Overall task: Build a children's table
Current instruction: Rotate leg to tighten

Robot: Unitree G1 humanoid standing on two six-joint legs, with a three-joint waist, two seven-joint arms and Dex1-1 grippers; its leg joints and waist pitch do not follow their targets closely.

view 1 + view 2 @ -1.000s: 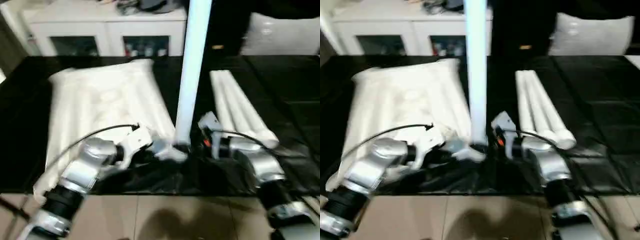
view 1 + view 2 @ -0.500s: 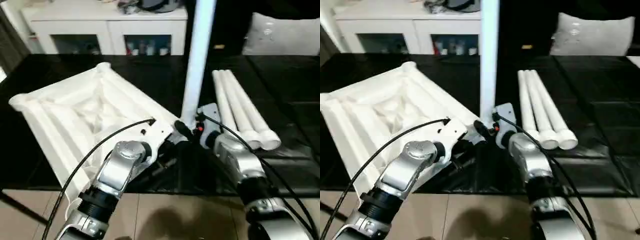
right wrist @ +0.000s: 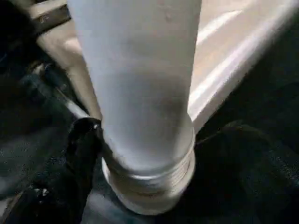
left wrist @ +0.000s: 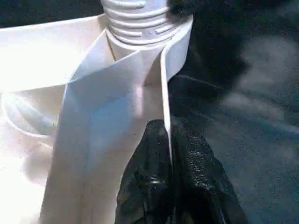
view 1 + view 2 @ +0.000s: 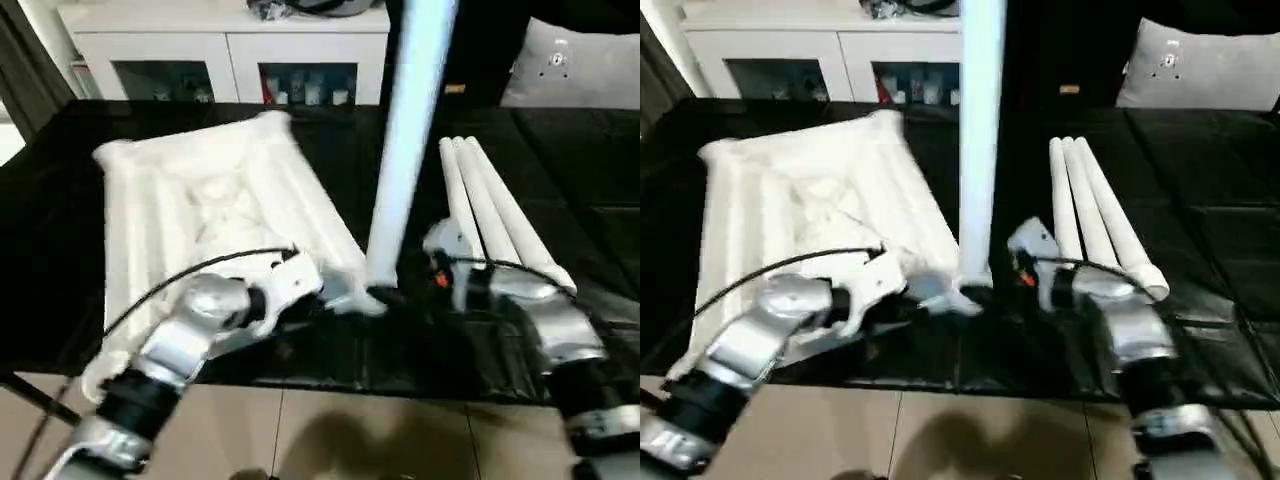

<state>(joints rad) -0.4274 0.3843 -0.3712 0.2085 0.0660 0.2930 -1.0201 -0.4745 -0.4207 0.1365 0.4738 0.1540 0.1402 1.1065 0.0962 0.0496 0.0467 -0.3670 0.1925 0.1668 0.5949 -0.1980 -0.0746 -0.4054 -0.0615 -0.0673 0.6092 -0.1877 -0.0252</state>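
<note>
While tabletop [image 5: 215,205] lies underside-up on black table [image 5: 590,180], left claw [image 4: 168,163] pinches thin rib beside near-right corner socket, leg [image 5: 405,150] upright there; right claw [image 3: 81,154] spread, released; three legs [image 5: 495,210] right.

My 2 head cameras look forward and down over the desk [image 5: 90,260]; both wrist cameras sit very near, sharing the upright leg [image 5: 980,150] base.

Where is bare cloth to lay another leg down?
Free: black cloth right of the three spare legs, and the strip between top and cabinet. Crowded: near corner, around the upright leg and both grippers.
</note>
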